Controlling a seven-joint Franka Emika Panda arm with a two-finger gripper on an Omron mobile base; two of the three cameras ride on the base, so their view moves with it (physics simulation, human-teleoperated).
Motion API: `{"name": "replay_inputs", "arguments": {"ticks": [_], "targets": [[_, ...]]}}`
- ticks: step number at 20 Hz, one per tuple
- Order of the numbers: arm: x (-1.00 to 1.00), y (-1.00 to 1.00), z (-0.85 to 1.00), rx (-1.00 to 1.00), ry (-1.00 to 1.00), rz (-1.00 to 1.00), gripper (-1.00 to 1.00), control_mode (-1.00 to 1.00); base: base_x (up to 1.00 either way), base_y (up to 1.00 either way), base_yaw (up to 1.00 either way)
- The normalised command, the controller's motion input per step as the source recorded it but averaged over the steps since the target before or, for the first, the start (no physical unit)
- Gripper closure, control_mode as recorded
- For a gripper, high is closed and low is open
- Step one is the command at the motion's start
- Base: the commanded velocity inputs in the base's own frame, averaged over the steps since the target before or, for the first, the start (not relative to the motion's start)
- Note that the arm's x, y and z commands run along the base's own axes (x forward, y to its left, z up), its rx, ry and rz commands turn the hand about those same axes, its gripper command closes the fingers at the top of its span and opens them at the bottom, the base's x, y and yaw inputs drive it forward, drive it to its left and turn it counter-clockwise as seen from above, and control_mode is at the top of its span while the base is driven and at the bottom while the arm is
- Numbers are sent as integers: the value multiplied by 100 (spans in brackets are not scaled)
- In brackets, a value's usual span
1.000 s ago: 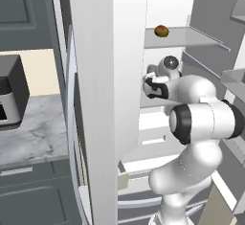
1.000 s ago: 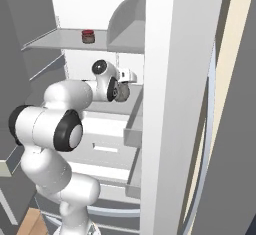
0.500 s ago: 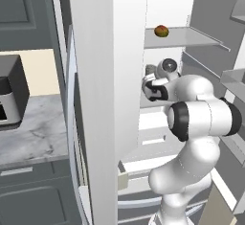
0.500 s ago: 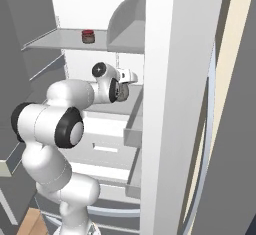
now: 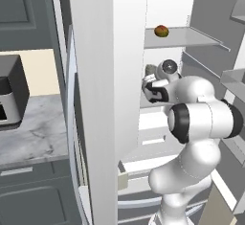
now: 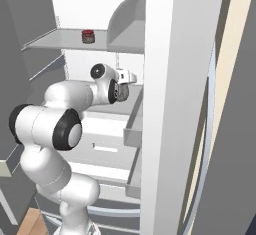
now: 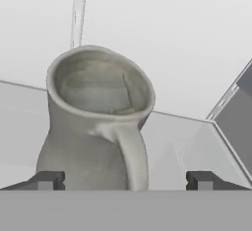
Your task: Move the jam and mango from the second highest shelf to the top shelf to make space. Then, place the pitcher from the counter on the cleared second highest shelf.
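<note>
With the mango [image 5: 161, 30] and jam [image 6: 88, 36] up on the top shelf [image 6: 65, 39], my claw [image 7: 125, 181] stands apart around the pitcher [image 7: 96, 127] on the second highest shelf [image 7: 197, 146], centre frame; next, withdraw cleanly.

**Shelves in the fridge**

The top shelf [image 5: 191, 37] is a flat grey board. The mango [image 5: 161, 31] sits on it, and the little red jam [image 6: 88, 36] jar too. One shelf down, the second highest shelf [image 7: 197, 146] has the pitcher [image 7: 98, 127] standing upright on it.
</note>
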Motion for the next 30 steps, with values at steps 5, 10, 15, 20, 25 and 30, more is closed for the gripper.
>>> {"name": "replay_inputs", "arguments": {"ticks": [5,10,15,20,25,30], "targets": [[-41,10,24,0,0,0,-100,-100,0,0,0],[-72,0,36,1,0,4,-100,-100,0,0,0],[-100,2,31,8,0,13,-100,-100,0,0,0],[-100,15,40,5,0,16,-100,-100,0,0,0],[-100,39,90,0,0,12,-100,-100,0,0,0],[-99,57,92,-4,-2,2,-100,-100,0,0,0]]}}
